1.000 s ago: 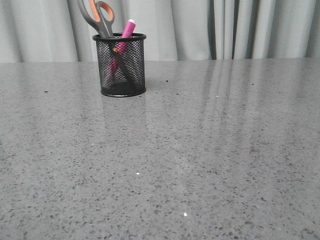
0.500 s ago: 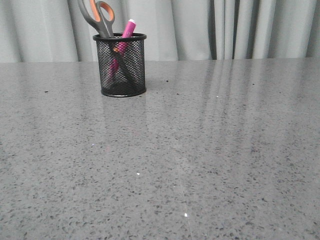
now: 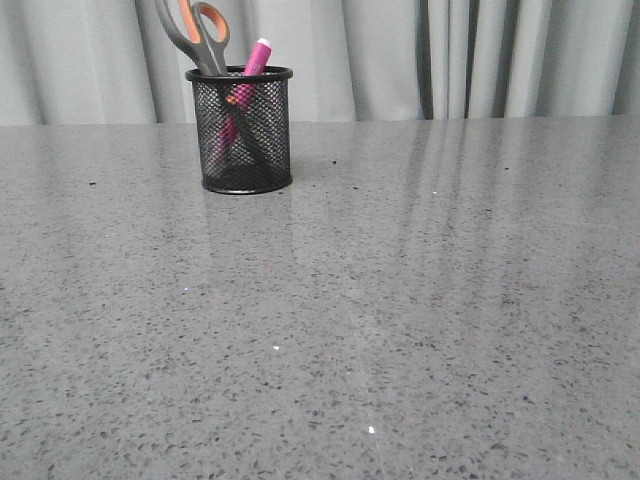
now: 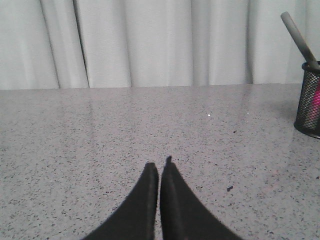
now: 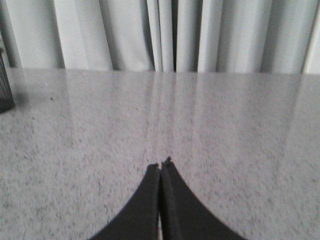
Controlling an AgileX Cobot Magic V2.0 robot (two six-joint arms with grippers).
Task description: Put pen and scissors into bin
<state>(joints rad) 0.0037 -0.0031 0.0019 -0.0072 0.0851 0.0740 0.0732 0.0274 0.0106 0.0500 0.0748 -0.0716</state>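
The black wire-mesh bin (image 3: 243,150) stands upright at the far left of the grey table. The pink pen (image 3: 255,57) and the grey scissors (image 3: 193,32) with orange-lined loops stand inside it, sticking out above the rim. In the left wrist view the bin (image 4: 309,100) shows at the edge with a grey scissors handle (image 4: 298,36) above it and pink behind the mesh. My left gripper (image 4: 159,166) is shut and empty, low over bare table. My right gripper (image 5: 160,166) is shut and empty too. Neither gripper shows in the front view.
Grey speckled tabletop (image 3: 400,300) spreads to the front and right. Pale curtains (image 3: 450,55) hang behind the table's far edge. A dark edge of the bin (image 5: 5,82) shows in the right wrist view.
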